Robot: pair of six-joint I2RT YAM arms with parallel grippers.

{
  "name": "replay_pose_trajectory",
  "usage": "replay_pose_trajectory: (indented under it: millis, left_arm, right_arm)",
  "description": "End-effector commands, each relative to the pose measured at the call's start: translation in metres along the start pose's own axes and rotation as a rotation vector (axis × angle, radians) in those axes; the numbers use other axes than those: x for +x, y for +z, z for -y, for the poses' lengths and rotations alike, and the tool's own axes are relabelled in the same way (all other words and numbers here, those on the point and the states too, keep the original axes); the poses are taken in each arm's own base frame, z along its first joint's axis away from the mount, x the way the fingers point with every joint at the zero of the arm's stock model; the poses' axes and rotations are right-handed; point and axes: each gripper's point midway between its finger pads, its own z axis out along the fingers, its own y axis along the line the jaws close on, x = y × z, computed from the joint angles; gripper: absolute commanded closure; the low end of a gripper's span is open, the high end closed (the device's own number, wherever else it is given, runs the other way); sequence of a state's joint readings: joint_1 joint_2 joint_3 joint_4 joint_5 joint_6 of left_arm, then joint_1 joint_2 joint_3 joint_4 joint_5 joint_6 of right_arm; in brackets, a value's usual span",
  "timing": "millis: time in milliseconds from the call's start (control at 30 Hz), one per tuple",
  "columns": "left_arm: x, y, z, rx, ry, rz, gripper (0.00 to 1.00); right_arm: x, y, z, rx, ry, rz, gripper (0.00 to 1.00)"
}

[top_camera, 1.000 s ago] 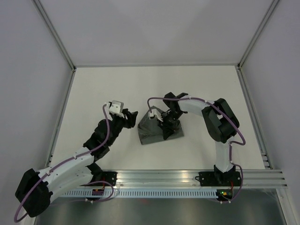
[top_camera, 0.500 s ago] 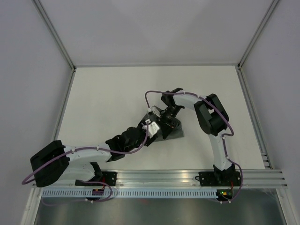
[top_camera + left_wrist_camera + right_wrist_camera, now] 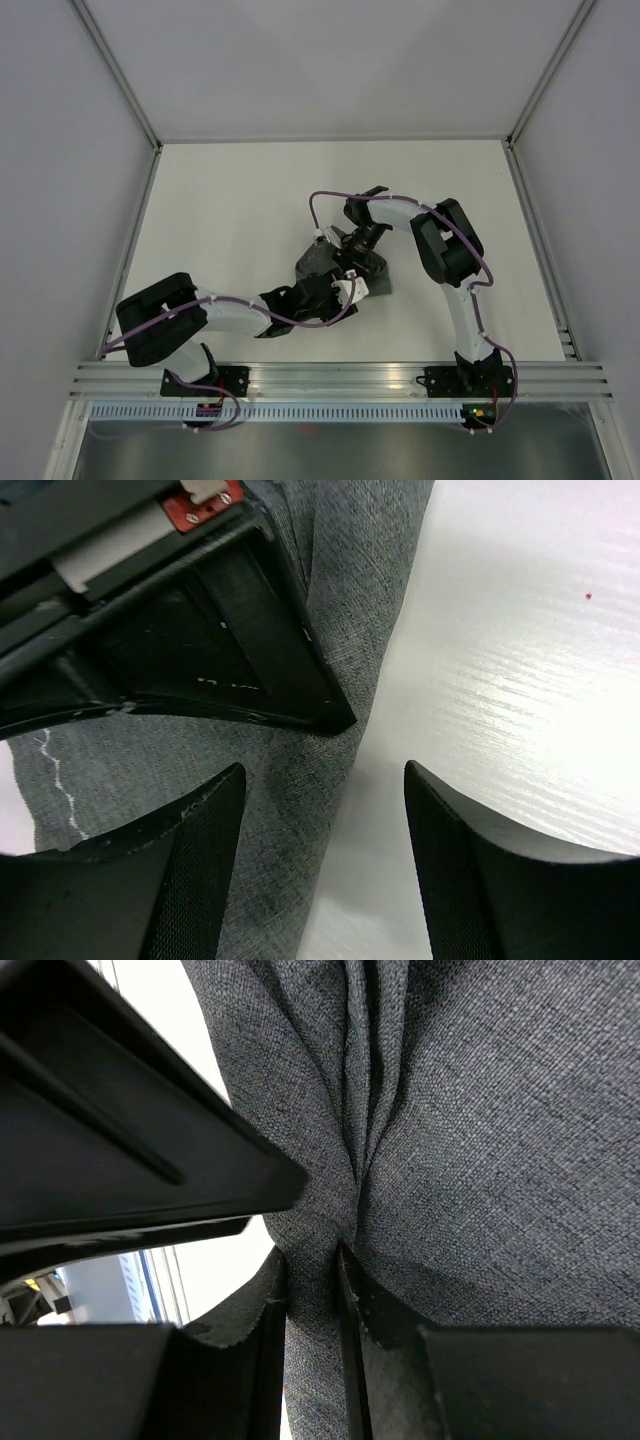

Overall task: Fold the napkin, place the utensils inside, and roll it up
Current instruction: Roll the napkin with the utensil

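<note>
While the napkin [image 3: 312, 265] sits in a lumpy grey heap near the middle of the table [image 3: 230, 200], a bit toward 6 o'clock, both arms are right at it. It is not flat. It is not a neat fold either. It looks bunched up and lifted into a little tent.

The right gripper [image 3: 350, 258] reaches onto the heap from about 1 o'clock. In the right wrist view, the right gripper [image 3: 312, 1285] has its two fingers almost together, and a bunch of the napkin [image 3: 480, 1110] is squeezed between them. Deep wrinkles run up the cloth from the pinch. So this gripper has a tight hold of the napkin.

The left gripper [image 3: 345, 290] is at the 6 o'clock edge of the heap. In the left wrist view, the left gripper [image 3: 322, 770] has its fingers spread wide apart, and nothing is between them. One finger is over the napkin [image 3: 350, 560] and the other is over the bare white table. The side edge of the cloth runs between them. A thin pale stitch line [image 3: 60, 780] shows near 8 o'clock in that view.

I cannot see any utensils in any view. They may be hidden in the cloth, but I cannot tell.

I think the job is only at the start. The folding does not look done. After that, the utensils have to go inside, and then the napkin has to be rolled up.
</note>
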State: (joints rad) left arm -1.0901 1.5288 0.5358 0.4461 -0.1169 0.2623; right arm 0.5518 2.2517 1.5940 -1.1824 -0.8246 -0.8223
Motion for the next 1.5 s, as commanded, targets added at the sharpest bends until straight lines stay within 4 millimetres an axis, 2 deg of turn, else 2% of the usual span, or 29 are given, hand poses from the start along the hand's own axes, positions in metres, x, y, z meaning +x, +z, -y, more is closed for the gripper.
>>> replay_pose_trajectory:
  millis: [0, 33, 167, 300, 333, 367, 433, 467, 533, 567, 633, 667, 767, 867, 1000, 1067, 1100, 1167, 1200, 1300, 1333, 1367, 1467]
  left_arm:
    - [-0.016, 0.011, 0.001, 0.018, 0.053, 0.042, 0.31]
    - [-0.018, 0.013, -0.001, 0.003, 0.051, 0.050, 0.31]
    - [-0.005, 0.023, 0.000, -0.007, 0.037, -0.001, 0.35]
    - [0.001, 0.029, 0.004, 0.003, 0.018, -0.028, 0.48]
    - [0.002, 0.030, 0.005, 0.009, 0.009, -0.031, 0.53]
    - [0.003, 0.031, 0.006, 0.011, 0.002, -0.039, 0.65]
    - [0.006, 0.033, 0.009, 0.028, -0.007, -0.066, 0.76]
    - [0.008, 0.034, 0.012, 0.038, -0.013, -0.074, 0.85]
    - [0.010, 0.035, 0.018, 0.071, -0.030, -0.095, 0.91]
    - [0.011, 0.036, 0.021, 0.093, -0.034, -0.102, 0.97]
    - [0.012, 0.035, 0.027, 0.120, -0.041, -0.101, 0.98]
    - [0.012, 0.035, 0.029, 0.133, -0.045, -0.098, 0.98]
    - [0.013, 0.033, 0.038, 0.183, -0.075, -0.093, 0.98]
    - [0.016, 0.033, 0.043, 0.221, -0.120, -0.089, 0.98]
    - [0.019, 0.032, 0.043, 0.252, -0.211, -0.072, 0.98]
    - [0.015, 0.031, 0.049, 0.295, -0.267, -0.047, 0.98]
    - [0.019, 0.031, 0.051, 0.304, -0.284, -0.055, 0.98]
    - [0.020, 0.030, 0.055, 0.322, -0.302, -0.050, 0.98]
    - [0.024, 0.029, 0.058, 0.330, -0.335, -0.056, 0.98]
    - [0.028, 0.027, 0.063, 0.367, -0.399, -0.057, 0.98]
    - [0.028, 0.026, 0.065, 0.378, -0.434, -0.064, 0.98]
    - [0.029, 0.026, 0.066, 0.388, -0.453, -0.067, 0.98]
    - [0.031, 0.024, 0.069, 0.434, -0.521, -0.087, 0.98]
  right_arm:
    - [0.026, 0.019, 0.051, 0.109, -0.051, -0.113, 1.00]
    - [0.027, 0.019, 0.051, 0.107, -0.046, -0.115, 1.00]
    - [0.027, 0.019, 0.051, 0.110, -0.044, -0.116, 0.99]
    - [0.027, 0.019, 0.050, 0.108, -0.043, -0.116, 1.00]
    - [0.027, 0.020, 0.050, 0.107, -0.043, -0.115, 0.99]
    - [0.028, 0.020, 0.050, 0.104, -0.041, -0.115, 0.99]
    - [0.027, 0.019, 0.049, 0.105, -0.041, -0.113, 0.99]
    - [0.026, 0.019, 0.049, 0.105, -0.041, -0.110, 0.99]
    - [0.025, 0.018, 0.047, 0.102, -0.041, -0.104, 0.99]
    - [0.021, 0.017, 0.046, 0.106, -0.049, -0.093, 0.97]
    - [0.018, 0.014, 0.044, 0.115, -0.054, -0.078, 0.89]
    - [0.016, 0.011, 0.043, 0.121, -0.056, -0.067, 0.81]
    - [0.000, -0.004, 0.037, 0.143, -0.074, -0.007, 0.63]
    - [-0.018, -0.028, 0.030, 0.174, -0.097, 0.072, 0.57]
    - [-0.038, -0.070, 0.023, 0.255, -0.129, 0.185, 0.56]
    - [-0.041, -0.087, 0.029, 0.311, -0.124, 0.240, 0.54]
    - [-0.046, -0.098, 0.025, 0.342, -0.141, 0.269, 0.54]
    - [-0.046, -0.113, 0.029, 0.384, -0.148, 0.316, 0.52]
    - [-0.050, -0.128, 0.028, 0.419, -0.151, 0.359, 0.52]
    - [-0.049, -0.147, 0.021, 0.458, -0.169, 0.410, 0.51]
    - [-0.043, -0.150, 0.022, 0.472, -0.170, 0.421, 0.52]
    - [-0.044, -0.161, 0.012, 0.505, -0.204, 0.443, 0.51]
    - [-0.028, -0.163, 0.007, 0.571, -0.236, 0.451, 0.51]
